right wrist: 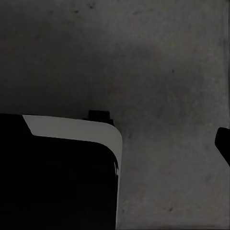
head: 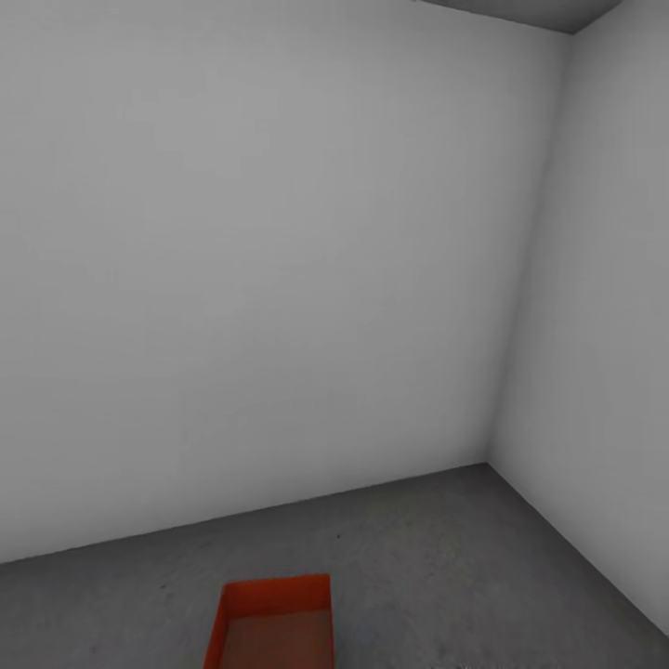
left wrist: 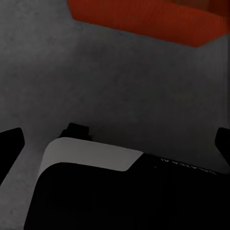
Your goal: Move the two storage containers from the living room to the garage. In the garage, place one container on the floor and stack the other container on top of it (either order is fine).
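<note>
Head view gave me a bare corner of the garage: two plain white-grey walls [head: 279, 279] meeting at the right, with the rough grey concrete floor [head: 446, 557] running up to both of them. One orange-red storage container [head: 272, 624] sat on that floor at the near edge of what I could see, well apart from the corner and from both walls, open side up, its far rim and inner walls plain to me and its near end cut off by the frame. I could see nothing inside it.

From the left wrist camera I saw the same mottled concrete, with an orange-red wall of the container crossing the far part of the picture — resting on the floor. Dark tips of the left claw [left wrist: 115, 141] showed at either side of that picture, set wide apart with nothing between them.

From the right wrist camera I saw only one dark fingertip [right wrist: 223, 146] of the right claw at the picture's edge, so I could not tell whether that claw was apart or together. A black-and-grey part of the robot's body [right wrist: 72, 167] lay low over the concrete in both wrist pictures.
</note>
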You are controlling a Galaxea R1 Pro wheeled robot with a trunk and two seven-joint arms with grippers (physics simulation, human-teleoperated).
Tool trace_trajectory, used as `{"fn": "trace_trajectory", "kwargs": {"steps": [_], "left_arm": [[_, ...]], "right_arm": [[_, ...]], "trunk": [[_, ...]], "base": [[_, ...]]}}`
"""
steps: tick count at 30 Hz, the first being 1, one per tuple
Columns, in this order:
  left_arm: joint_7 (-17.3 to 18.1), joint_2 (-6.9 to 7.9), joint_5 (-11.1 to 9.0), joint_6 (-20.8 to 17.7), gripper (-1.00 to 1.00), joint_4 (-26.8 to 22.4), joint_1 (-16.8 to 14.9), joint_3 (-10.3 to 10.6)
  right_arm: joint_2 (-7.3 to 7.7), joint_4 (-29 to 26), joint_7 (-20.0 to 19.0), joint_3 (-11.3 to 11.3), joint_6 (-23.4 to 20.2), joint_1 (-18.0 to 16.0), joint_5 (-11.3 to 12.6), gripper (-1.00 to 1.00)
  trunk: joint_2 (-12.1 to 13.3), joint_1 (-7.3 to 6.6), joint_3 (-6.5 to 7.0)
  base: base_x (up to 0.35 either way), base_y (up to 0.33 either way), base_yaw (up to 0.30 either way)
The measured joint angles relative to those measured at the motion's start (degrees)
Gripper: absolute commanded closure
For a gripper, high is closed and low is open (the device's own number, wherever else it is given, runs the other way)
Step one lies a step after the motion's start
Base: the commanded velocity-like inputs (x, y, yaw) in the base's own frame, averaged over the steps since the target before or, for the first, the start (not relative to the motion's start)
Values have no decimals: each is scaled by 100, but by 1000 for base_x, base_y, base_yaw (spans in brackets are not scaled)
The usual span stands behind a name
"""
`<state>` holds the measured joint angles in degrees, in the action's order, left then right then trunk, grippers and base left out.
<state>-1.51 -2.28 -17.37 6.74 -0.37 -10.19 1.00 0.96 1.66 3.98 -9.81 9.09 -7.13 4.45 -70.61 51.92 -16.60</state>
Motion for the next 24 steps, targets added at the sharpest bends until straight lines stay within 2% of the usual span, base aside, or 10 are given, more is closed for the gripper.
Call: {"fn": "trace_trajectory", "kwargs": {"steps": [24], "left_arm": [[-44, 18, -59, 3, -100, 10, 2, 9]], "right_arm": [[19, 0, -10, -23, -15, 0, -38, -100]], "trunk": [[0, 0, 0]], "base": [[0, 0, -284]]}}
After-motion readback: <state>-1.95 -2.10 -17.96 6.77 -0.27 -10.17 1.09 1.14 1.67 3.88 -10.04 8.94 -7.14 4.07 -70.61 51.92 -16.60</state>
